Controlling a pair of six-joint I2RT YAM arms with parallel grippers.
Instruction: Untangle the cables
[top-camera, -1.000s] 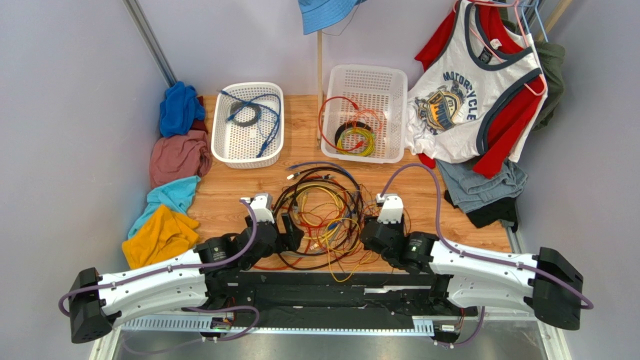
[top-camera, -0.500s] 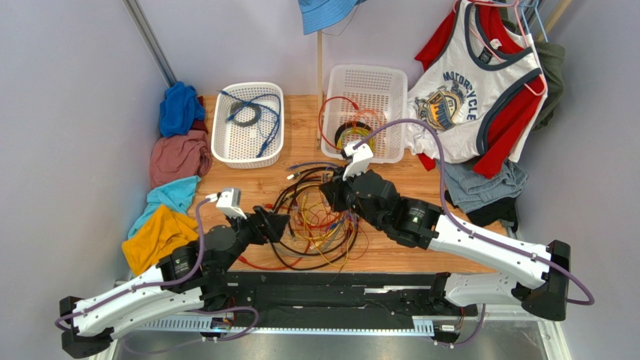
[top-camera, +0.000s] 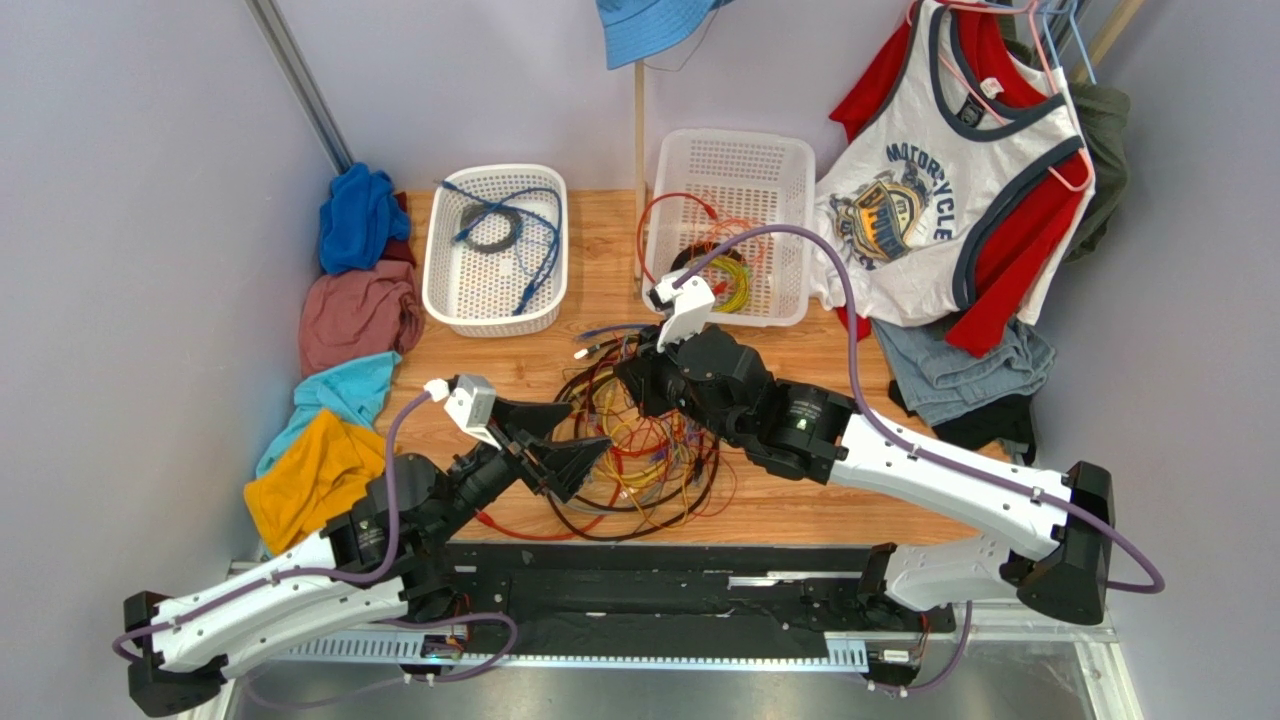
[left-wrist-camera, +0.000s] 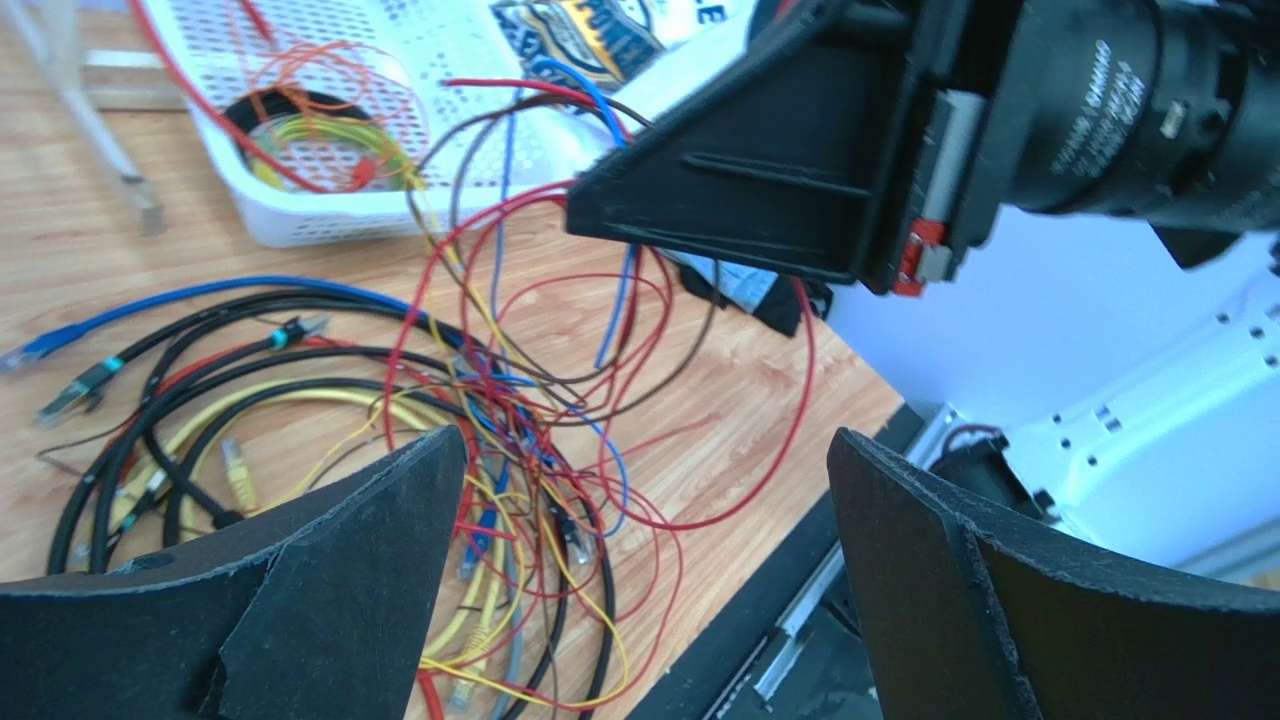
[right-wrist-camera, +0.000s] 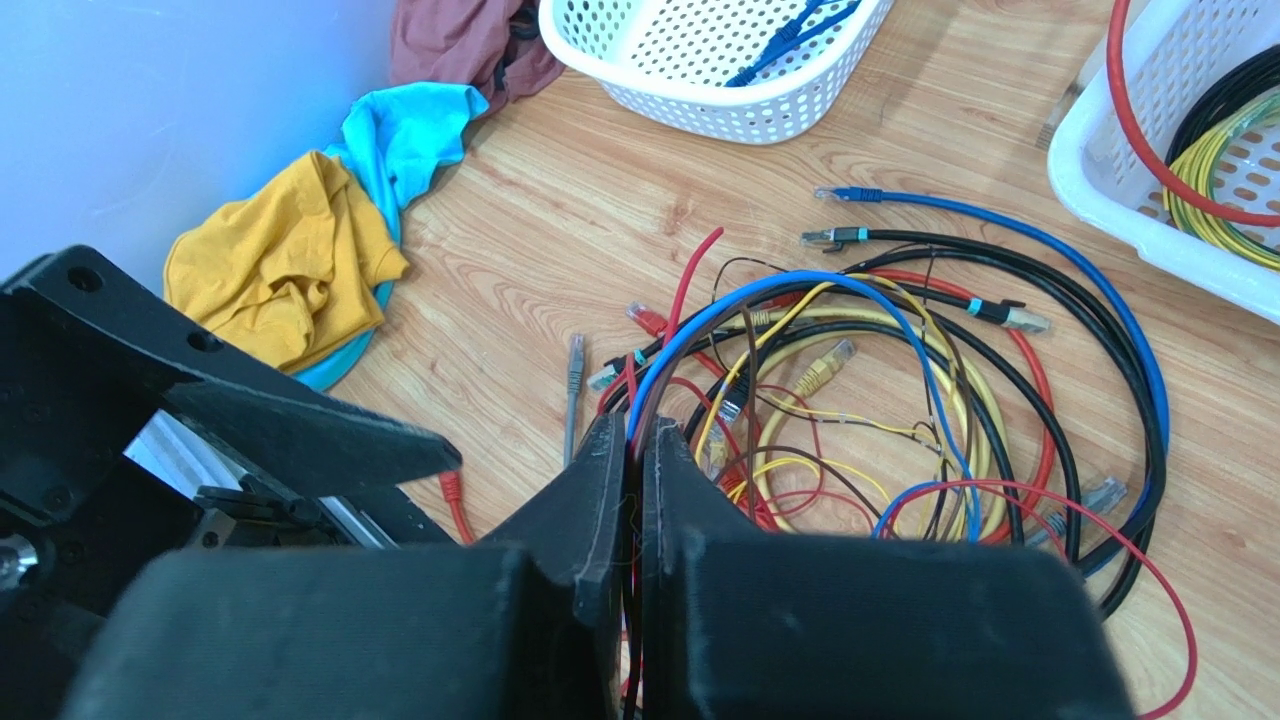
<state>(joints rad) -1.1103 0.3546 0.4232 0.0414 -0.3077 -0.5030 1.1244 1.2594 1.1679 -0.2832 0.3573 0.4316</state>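
Observation:
The cables (top-camera: 649, 438) lie as a loose tangle of black, blue, red, yellow and brown wires on the wooden table, near its front edge. My right gripper (top-camera: 637, 384) is over the far side of the tangle, and in the right wrist view it (right-wrist-camera: 631, 435) is shut on thin blue, red and brown strands of the cables (right-wrist-camera: 917, 398). My left gripper (top-camera: 559, 446) stands wide open at the tangle's left edge. Between its fingers (left-wrist-camera: 646, 450) nothing is held, and the cables (left-wrist-camera: 496, 435) lie below, with red and blue strands rising to the right gripper.
Two white baskets stand at the back. The left basket (top-camera: 451, 308) holds a blue cable and a small black coil, and the right basket (top-camera: 751, 158) holds a yellow-green coil and red wire. Clothes (top-camera: 353, 308) are piled at the left. A shirt (top-camera: 947, 180) hangs at the right.
My right gripper moved from the tangle's near right side to its far side and shut on strands. My left gripper rose at the tangle's left edge and opened wider.

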